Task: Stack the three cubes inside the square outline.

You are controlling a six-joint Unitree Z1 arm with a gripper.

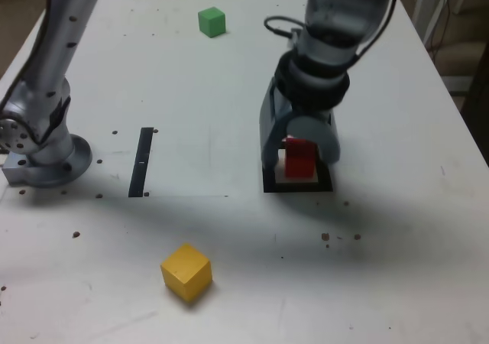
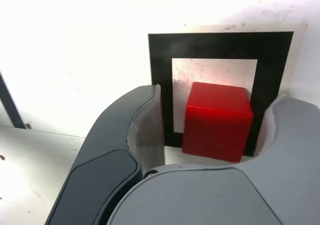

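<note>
- We see a small, solid red block with flat sides (image 1: 300,159) standing inside the thick black square outline with a white middle (image 1: 270,185).
- The big grey, rounded hand (image 1: 300,163) is open wider than the red block. Its two fingers are on either side of the block, and we can see gaps, so it has hold of nothing.
- We see a small, solid yellow block (image 1: 186,272) on the white, speckled table (image 1: 397,283). In the exterior view it is lower than the square and off to the left.
- A small, solid green block (image 1: 212,22) sits near the table's far edge, at the top of the exterior view.
- We spot a thin, straight black strip (image 1: 141,163) lying flat, well apart from the square, on the exterior view's left.
- No two blocks touch.
</note>
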